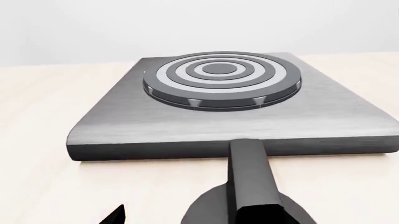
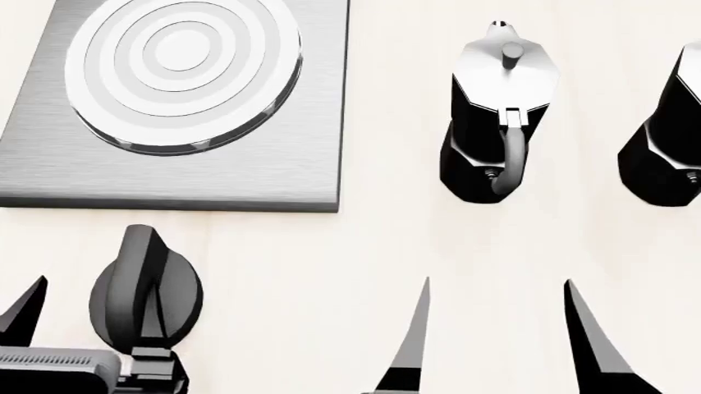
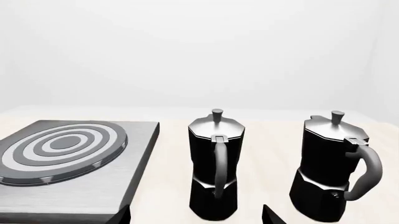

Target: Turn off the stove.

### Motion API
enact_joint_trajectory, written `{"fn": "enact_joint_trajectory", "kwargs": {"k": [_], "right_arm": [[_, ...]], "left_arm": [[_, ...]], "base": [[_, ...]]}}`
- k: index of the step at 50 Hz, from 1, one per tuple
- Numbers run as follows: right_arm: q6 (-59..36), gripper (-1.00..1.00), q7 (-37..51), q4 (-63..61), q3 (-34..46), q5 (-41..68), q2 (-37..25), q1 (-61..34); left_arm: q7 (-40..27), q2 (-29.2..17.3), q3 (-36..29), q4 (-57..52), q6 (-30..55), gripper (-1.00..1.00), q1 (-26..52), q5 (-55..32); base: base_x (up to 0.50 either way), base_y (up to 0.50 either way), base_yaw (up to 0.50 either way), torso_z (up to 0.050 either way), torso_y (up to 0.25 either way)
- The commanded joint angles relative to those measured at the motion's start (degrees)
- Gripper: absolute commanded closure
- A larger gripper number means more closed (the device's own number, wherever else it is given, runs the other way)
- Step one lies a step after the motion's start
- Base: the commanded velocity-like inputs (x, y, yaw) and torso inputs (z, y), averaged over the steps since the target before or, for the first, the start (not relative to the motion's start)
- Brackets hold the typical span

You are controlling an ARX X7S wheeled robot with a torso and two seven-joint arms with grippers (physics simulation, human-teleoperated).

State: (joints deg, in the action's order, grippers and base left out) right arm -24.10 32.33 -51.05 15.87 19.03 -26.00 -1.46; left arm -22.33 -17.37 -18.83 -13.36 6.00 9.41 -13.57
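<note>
The left gripper point(image 2: 93, 324) hangs over the knob point(image 2: 146, 295) with jaws apart, straddling it: the approach step. The knob sits on the worktop point(image 2: 328, 271) at six o'clock of the stove point(image 2: 180, 107). Next comes closing on the ridge and twisting. The right gripper point(image 2: 498, 345) idles, jaws apart.

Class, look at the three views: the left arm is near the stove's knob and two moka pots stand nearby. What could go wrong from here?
1. The left gripper is open astride the knob; closing off its ridge, the fingers may slip and not turn it.
2. The right gripper points at the near moka pot; drifting forward could topple it.
</note>
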Motion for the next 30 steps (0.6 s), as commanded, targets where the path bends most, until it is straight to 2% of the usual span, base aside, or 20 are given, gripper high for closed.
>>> {"fn": "enact_joint_trajectory", "kwargs": {"k": [1,30], "right_arm": [[0.02,-1.00,0.24,0.03,0.21,0.08,-0.15,-0.13],[0.62,-1.00,0.66,0.35,0.81,0.02,-0.61,-0.02]], "left_arm": [[-0.37,-0.34,0.48,1.01,-0.33,-1.00,-0.60,-0.65],[-1.10,-1.55,1.17,0.72,-1.14,-1.00,-3.01,-1.56]], "base": [[0.00,0.00,0.00,0.000,0.000],[0.00,0.00,0.00,0.000,0.000]]}}
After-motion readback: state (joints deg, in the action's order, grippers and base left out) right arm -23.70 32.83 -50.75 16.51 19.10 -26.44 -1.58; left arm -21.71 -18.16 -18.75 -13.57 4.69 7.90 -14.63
